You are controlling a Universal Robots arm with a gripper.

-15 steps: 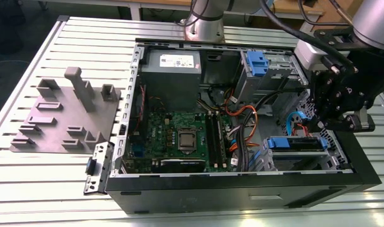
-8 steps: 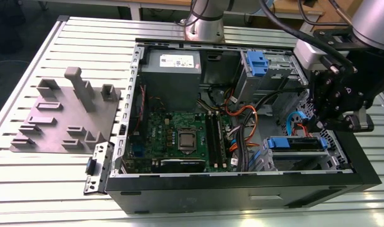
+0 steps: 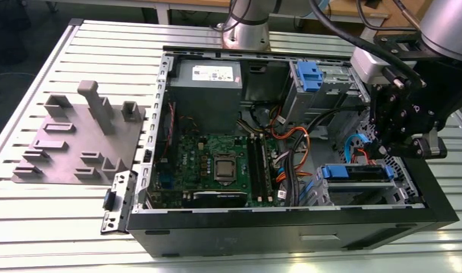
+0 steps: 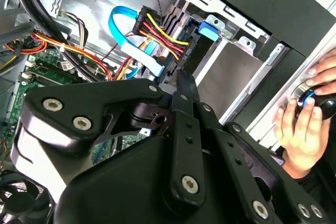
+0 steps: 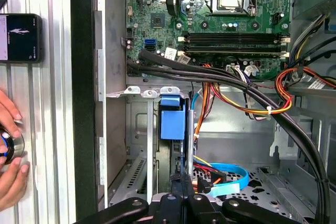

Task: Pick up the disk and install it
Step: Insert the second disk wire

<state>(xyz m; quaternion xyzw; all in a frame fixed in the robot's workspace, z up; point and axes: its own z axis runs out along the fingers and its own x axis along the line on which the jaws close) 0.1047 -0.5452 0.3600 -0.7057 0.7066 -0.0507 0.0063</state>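
End effector (image 3: 384, 149) above disk (image 3: 355, 173).

Legible text "DELL" on motherboard.

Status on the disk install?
Black gripper hanging just above metal drive bay. Silver-grey hard drive in bright blue bracket sits in bay slot. Blue ribbon cable looped close beside gripper.
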